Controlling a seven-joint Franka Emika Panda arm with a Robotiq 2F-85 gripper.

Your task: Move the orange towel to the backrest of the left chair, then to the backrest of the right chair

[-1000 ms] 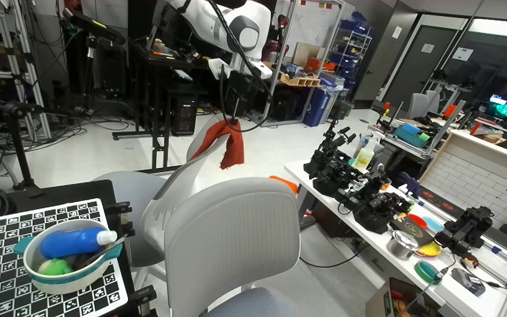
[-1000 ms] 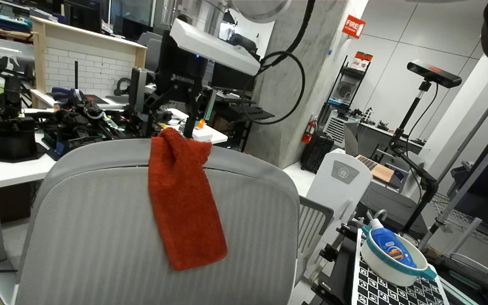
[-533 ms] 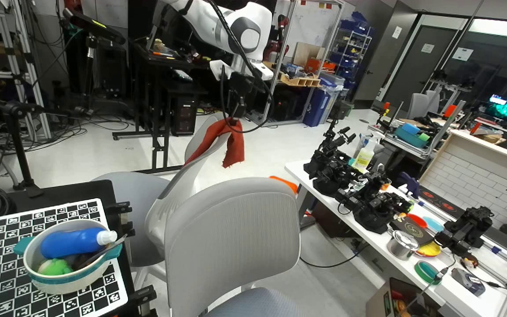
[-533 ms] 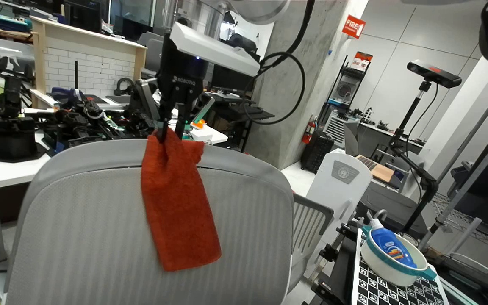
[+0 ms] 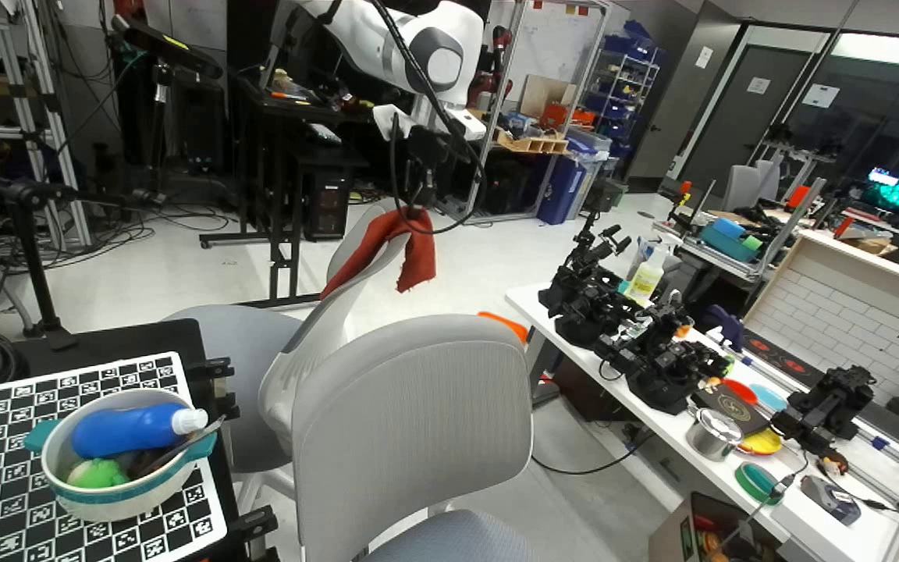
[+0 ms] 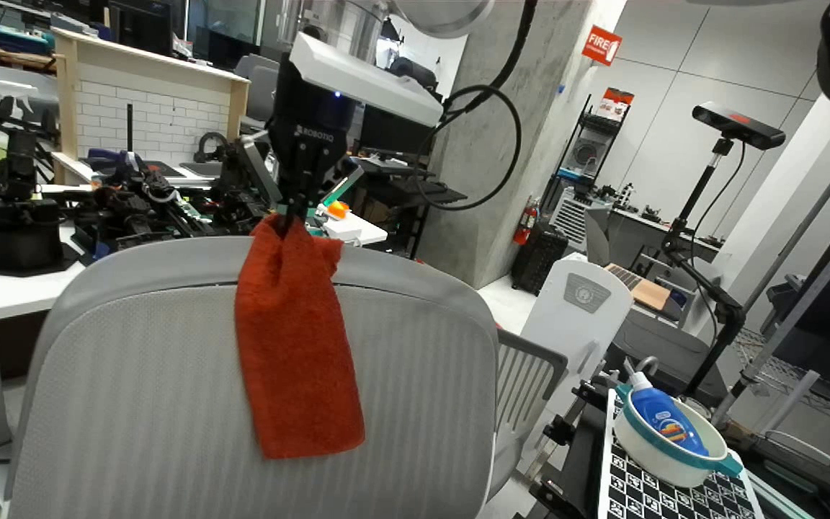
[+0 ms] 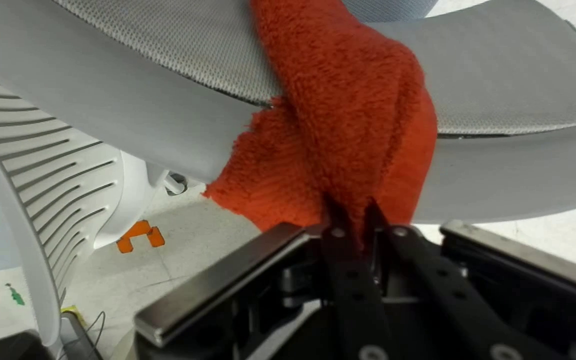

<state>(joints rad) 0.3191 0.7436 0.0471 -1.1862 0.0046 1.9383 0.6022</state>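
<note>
Gripper (image 6: 287,225) pointing down, the arm (image 5: 443,66) hung left of the leftmost corner of the white tabletop (image 5: 527,303) in an exterior view, over a grey backrest (image 6: 429,375), though whether it was the task's left or right one I could not tell. Directly below lay the orange towel (image 6: 301,360), draped over that top rim, its long axis running down the face, so any carry to the other backrest (image 5: 418,414) seemed to call for a straight lift first. Both fingers (image 7: 344,250) were clenched on a bunched fold of it, with hardly a gap between them.
</note>
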